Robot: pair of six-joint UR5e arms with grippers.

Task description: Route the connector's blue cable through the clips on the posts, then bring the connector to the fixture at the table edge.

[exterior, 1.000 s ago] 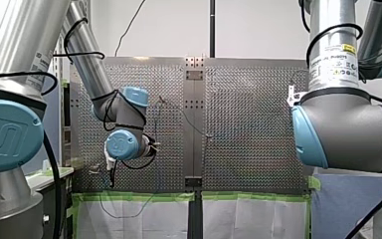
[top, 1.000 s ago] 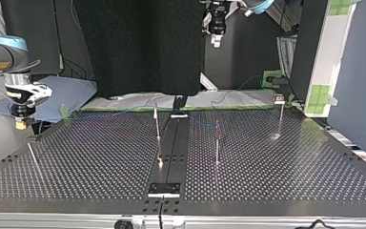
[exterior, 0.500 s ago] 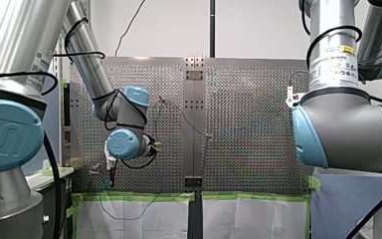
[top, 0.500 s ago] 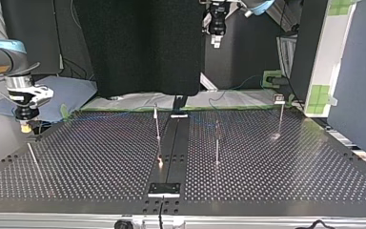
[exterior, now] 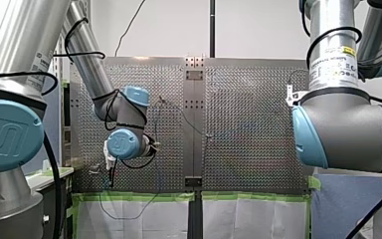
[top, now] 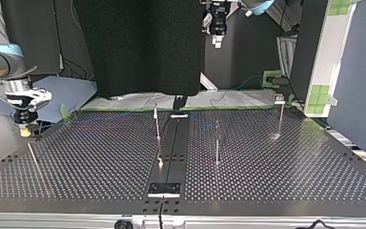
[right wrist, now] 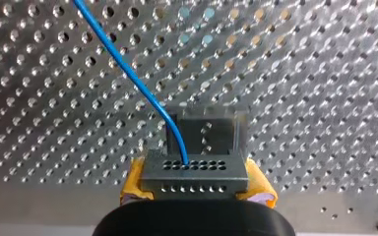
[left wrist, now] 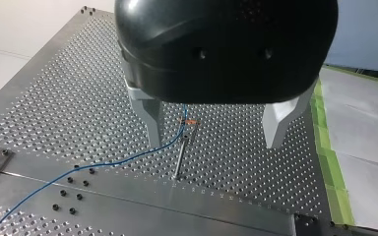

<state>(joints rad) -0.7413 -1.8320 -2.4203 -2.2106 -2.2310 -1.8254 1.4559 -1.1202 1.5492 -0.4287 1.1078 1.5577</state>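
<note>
Lowering slightly, my right gripper [right wrist: 197,187] pinched the grey connector [right wrist: 196,169] in yellow pads [right wrist: 134,184] above the shiny perforated table [right wrist: 300,98]; my left gripper [left wrist: 215,140] held metal fingers [left wrist: 152,118] spread.

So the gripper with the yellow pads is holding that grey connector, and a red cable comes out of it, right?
Almost: the cable is blue, not red. The right wrist view shows it. There my right gripper, with its yellow pads, is holding the grey connector, and the blue cable comes out of the connector.
</note>
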